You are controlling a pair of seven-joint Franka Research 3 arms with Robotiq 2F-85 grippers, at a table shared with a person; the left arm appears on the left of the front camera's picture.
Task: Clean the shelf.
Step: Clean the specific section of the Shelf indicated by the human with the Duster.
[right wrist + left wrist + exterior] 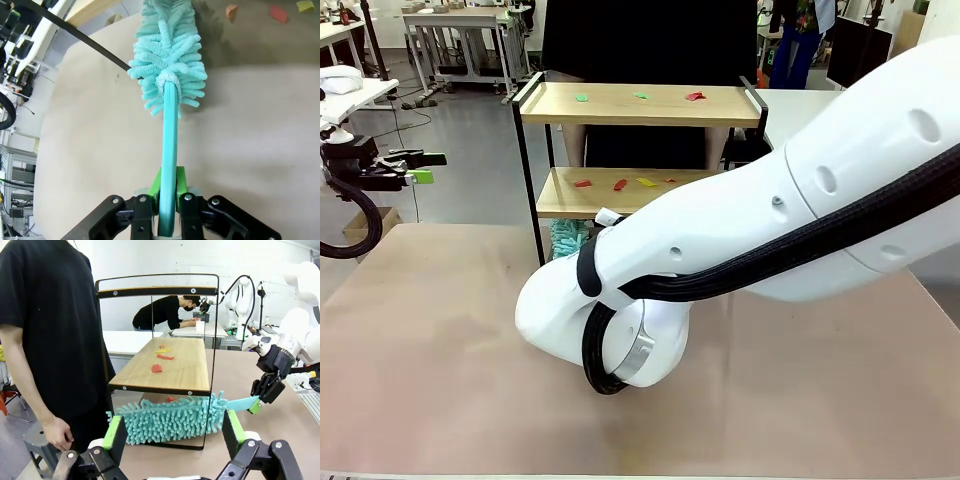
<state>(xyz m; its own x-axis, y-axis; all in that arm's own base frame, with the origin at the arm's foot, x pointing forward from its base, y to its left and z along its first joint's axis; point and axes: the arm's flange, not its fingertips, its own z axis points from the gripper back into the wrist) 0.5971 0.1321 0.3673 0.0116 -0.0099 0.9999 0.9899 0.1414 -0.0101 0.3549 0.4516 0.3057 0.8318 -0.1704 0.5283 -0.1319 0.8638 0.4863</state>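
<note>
The shelf [640, 105] stands at the far edge of the table [440, 350], right in front of the robot. It has two wooden boards, one above the other, in a thin black frame. Small coloured bits [620, 184] in red, green and yellow lie on both boards, and these look like the mess to be swept off. A fluffy blue-green duster [175, 417] lies low, under the bottom board, with its soft head poking in through the frame at table height. It is touching neither board, so the sweeping of the boards looks not yet done. The right gripper [168, 187] is squeezed tight on the duster's thin flat handle, near its end. Holding it there lets the long handle reach in while the big white arm stays clear of the frame. The left gripper [173, 427] has its two green pads wide apart and holds nothing. It waits off to the robot's left side, well away from the shelf, likely so it does not get in the way. A person [650, 40] in a black shirt stands close behind the shelf with one hand [57, 432] hanging down, not touching anything. The duster would need to lift up to reach the bits on the boards.
</note>
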